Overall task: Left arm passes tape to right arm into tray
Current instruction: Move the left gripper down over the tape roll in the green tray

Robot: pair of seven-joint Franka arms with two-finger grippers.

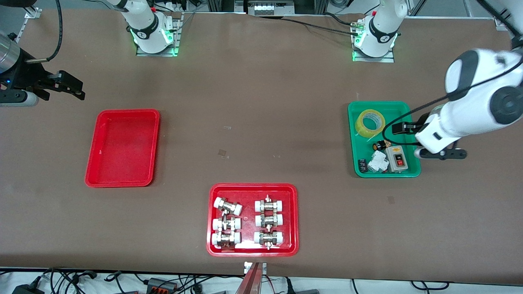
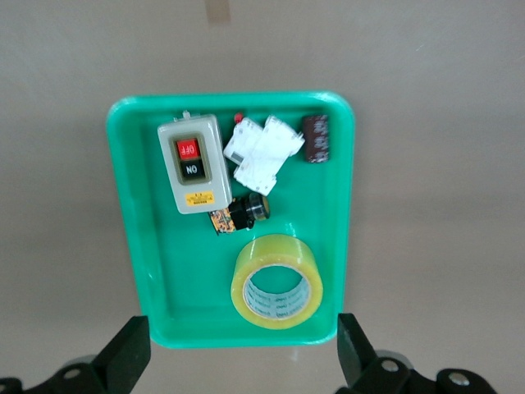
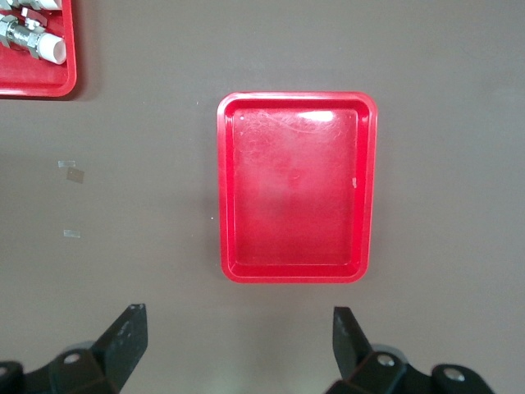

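The tape [image 1: 369, 122] is a yellowish roll lying flat in the green tray [image 1: 351, 139], at the tray's end farther from the front camera. In the left wrist view the tape [image 2: 277, 281] lies near the tray's rim [image 2: 131, 205]. My left gripper [image 1: 398, 128] hangs in the air over the green tray's edge, open and empty; its own view shows the left gripper [image 2: 242, 353] with jaws wide apart. The empty glossy red tray [image 1: 122, 147] lies toward the right arm's end. My right gripper [image 1: 72, 86] is open and empty beside that tray [image 3: 225, 189], as its own view [image 3: 238, 336] also shows.
The green tray also holds a grey switch box [image 1: 396, 158], a white part [image 1: 378, 161] and small dark parts. A second red tray [image 1: 253, 187] with several white-capped metal fittings lies near the table's front edge; its corner shows in the right wrist view [image 3: 70, 49].
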